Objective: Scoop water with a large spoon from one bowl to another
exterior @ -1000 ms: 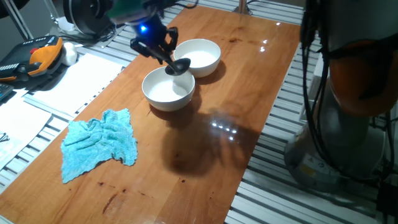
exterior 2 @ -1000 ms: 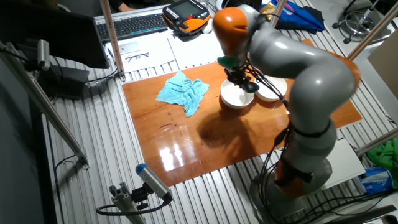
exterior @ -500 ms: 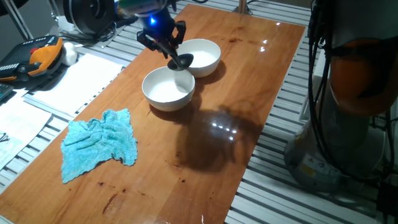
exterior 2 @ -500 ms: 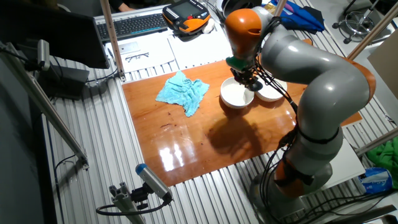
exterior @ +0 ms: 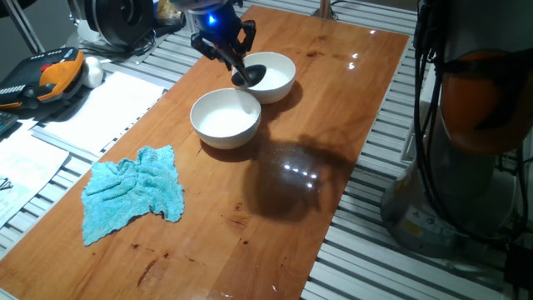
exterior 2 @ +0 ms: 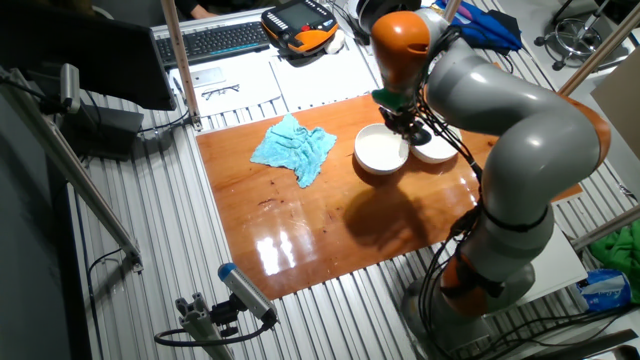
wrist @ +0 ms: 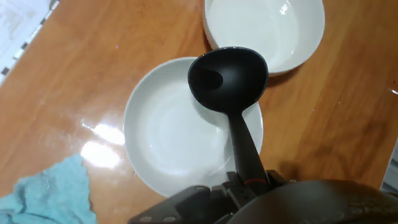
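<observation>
1. The gripper (exterior: 223,43) now sits farther along the table than a second ago, up over the far bowl's (exterior: 275,87) near rim.
2. The large spoon (exterior: 248,76) travels with it: its scoop, earlier above the near bowl (exterior: 225,132), now hangs where the two bowls meet.
3. The arm's (exterior 2: 500,110) shadow on the table (exterior: 283,183) slides the same way.

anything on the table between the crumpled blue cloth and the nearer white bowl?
Nothing: in one fixed view, only bare wooden table separates the crumpled blue cloth from the nearer white bowl.
</observation>
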Robot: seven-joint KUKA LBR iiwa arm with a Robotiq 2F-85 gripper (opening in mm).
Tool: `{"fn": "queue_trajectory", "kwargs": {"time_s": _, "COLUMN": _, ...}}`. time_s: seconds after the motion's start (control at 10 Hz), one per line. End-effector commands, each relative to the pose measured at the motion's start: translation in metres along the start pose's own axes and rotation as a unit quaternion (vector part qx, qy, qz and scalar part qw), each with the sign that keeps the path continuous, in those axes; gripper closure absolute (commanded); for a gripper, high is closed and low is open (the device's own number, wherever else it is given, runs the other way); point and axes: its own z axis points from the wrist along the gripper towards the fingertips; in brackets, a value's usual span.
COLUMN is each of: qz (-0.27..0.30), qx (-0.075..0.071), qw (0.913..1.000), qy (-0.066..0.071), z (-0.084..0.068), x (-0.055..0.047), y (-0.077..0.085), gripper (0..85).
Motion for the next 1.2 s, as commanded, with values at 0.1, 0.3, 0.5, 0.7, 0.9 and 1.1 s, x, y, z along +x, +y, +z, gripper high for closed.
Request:
{"fn": "queue_trajectory", "kwargs": {"time_s": 0.1, "qz": -0.004, "qx": -0.002, "qw": 1.0, "qy": -0.006, "z": 0.008, "x": -0.008, "y": -0.004, "gripper": 85.0}}
{"fn": "queue_trajectory", "kwargs": {"time_s": 0.3, "qz": 0.004, "qx": -0.01, "qw": 0.9999, "qy": -0.006, "z": 0.014, "x": -0.015, "y": -0.003, "gripper": 85.0}}
{"fn": "queue_trajectory", "kwargs": {"time_s": 0.5, "qz": 0.007, "qx": -0.021, "qw": 0.9998, "qy": 0.0, "z": 0.025, "x": -0.025, "y": -0.004, "gripper": 85.0}}
{"fn": "queue_trajectory", "kwargs": {"time_s": 0.7, "qz": 0.002, "qx": -0.029, "qw": 0.9996, "qy": -0.002, "z": 0.038, "x": -0.035, "y": -0.002, "gripper": 85.0}}
{"fn": "queue_trajectory", "kwargs": {"time_s": 0.9, "qz": 0.006, "qx": -0.033, "qw": 0.9994, "qy": -0.004, "z": 0.047, "x": -0.043, "y": 0.005, "gripper": 85.0}}
{"fn": "queue_trajectory", "kwargs": {"time_s": 1.1, "qz": 0.007, "qx": -0.036, "qw": 0.9993, "qy": -0.008, "z": 0.057, "x": -0.049, "y": 0.008, "gripper": 85.0}}
